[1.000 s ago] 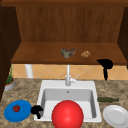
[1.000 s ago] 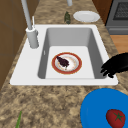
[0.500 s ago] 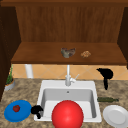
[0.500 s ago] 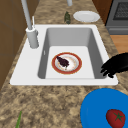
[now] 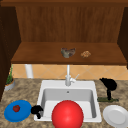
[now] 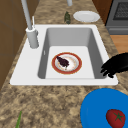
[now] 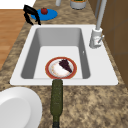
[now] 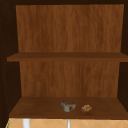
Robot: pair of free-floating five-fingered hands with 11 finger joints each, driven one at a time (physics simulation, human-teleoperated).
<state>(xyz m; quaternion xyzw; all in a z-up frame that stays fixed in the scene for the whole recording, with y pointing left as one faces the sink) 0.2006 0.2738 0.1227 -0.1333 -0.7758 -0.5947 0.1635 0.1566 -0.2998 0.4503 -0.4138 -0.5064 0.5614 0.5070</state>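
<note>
My right hand (image 5: 108, 85) hangs over the counter right of the sink, its fingers pointing left and its thumb hanging down. A dark green bottle lies flat beside the sink's right rim. My left hand (image 5: 37, 111) floats by the sink's front left corner, fingers relaxed and drooping, holding nothing. That hand (image 6: 116, 66) sits between the white sink (image 6: 25, 75) and a blue plate (image 6: 100, 110) carrying a red tomato (image 6: 115, 118). In the basin lies a red-rimmed plate (image 7: 50, 72) with a dark piece of food (image 7: 65, 64) on it.
A white plate (image 5: 116, 115) rests on the counter at the front right. The faucet (image 5: 68, 75) stands behind the basin. A grey lump (image 8: 68, 106) and a brown lump (image 8: 86, 108) lie on the wooden shelf above. A plant pot (image 5: 10, 83) stands far left; a stove (image 6: 117, 15) adjoins the counter.
My right hand has come down and slightly to the right, but is still in mid-air. The left hand has stayed where it was.
</note>
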